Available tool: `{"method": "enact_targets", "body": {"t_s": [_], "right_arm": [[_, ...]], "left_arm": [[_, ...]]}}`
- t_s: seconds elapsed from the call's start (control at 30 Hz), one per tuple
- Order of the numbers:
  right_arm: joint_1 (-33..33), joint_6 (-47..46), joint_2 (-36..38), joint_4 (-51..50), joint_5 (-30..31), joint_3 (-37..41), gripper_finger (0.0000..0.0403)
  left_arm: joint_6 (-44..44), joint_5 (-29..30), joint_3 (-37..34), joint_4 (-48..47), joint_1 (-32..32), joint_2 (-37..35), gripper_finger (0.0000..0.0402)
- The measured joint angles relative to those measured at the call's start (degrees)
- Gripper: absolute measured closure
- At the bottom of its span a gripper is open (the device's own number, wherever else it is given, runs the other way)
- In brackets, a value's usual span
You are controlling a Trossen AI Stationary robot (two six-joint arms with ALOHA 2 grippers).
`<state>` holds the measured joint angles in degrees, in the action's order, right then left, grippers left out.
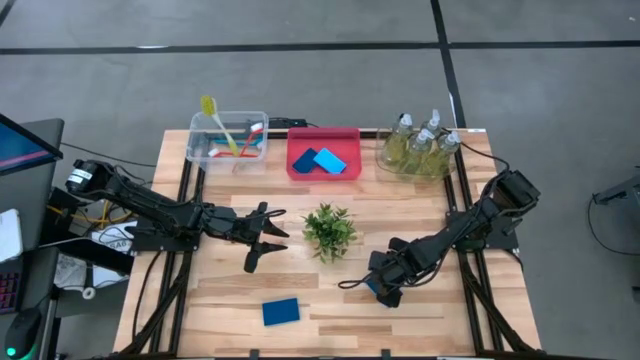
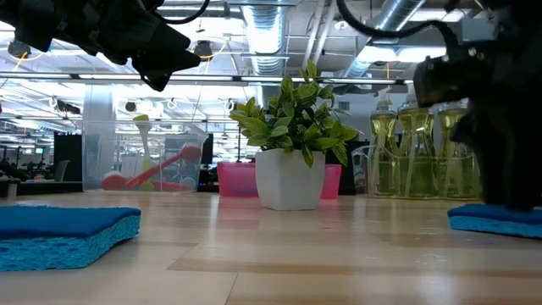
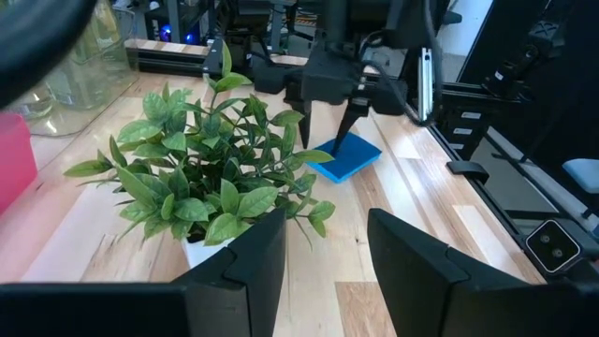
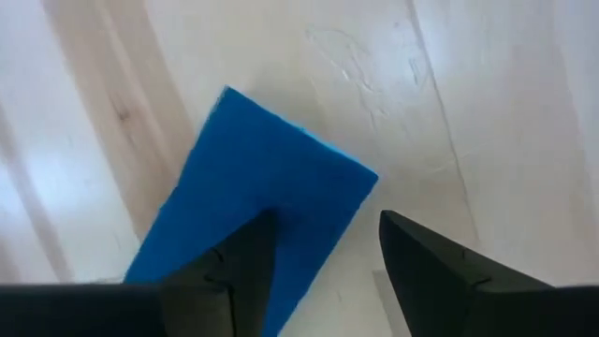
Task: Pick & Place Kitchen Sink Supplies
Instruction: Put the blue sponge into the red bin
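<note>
This is a robotics lab on an open industrial floor, not a kitchen. The wooden worktop (image 1: 330, 300) sits in a black metal frame (image 1: 186, 180) on bare grey concrete marked with dark lines. Two dark arms (image 1: 150, 205) are bolted at its sides, cables trailing off them. A monitor (image 1: 22, 145) and a keyboard (image 1: 8, 292) stand just beside the worktop's left edge. Looking level across it, I see exposed silver ducts (image 2: 389, 21), pipes and long strip lights (image 2: 102, 78) overhead, with rows of workstations far behind. The plant (image 1: 329, 230) and bins (image 1: 228, 137) read as staged props.
</note>
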<state>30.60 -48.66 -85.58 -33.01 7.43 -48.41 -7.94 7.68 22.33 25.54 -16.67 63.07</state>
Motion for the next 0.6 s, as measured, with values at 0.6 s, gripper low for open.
{"method": "enact_targets", "body": {"t_s": [0.6], "right_arm": [[-0.4,-0.3,0.1,13.3,-1.4,10.0,0.0274]], "left_arm": [[0.0,0.0,0.0,0.0,0.0,0.0,0.0247]]}}
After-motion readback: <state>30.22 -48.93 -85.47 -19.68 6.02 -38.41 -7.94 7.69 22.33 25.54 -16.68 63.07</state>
